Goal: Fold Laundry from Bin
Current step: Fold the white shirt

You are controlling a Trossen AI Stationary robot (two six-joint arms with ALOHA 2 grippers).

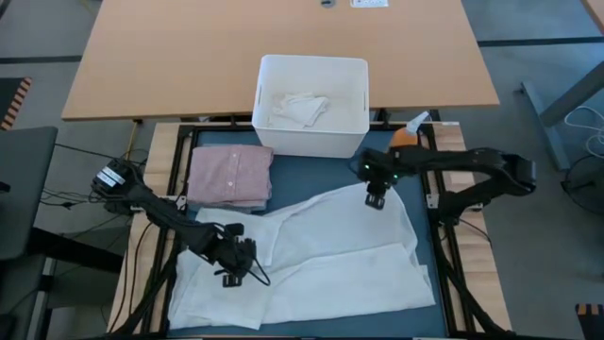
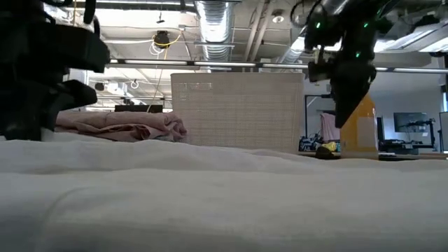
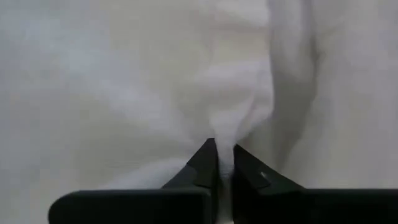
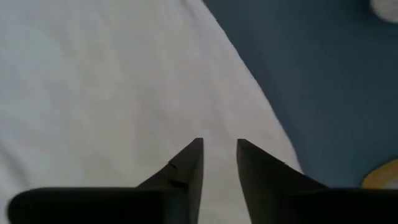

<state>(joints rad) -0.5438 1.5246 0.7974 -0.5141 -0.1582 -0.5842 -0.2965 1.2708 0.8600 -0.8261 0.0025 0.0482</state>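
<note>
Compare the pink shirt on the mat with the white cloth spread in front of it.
The pink shirt is folded into a neat rectangle; the white cloth lies spread out and wrinkled. The shirt covers a small patch of the blue mat; the cloth covers most of it. Nothing touches the shirt, while the left gripper pinches a fold of the cloth and the right gripper hovers over its far edge. Both lie outside the bin.

High view: straight down from overhead, far, whole table; bin at 12 o'clock. Low view: table-top height, level, toward same bin, white cloth close against lens. Left wrist view: very near, on white cloth. Right wrist view: near, down on cloth edge and blue mat. Shared across all four: white cloth.
</note>
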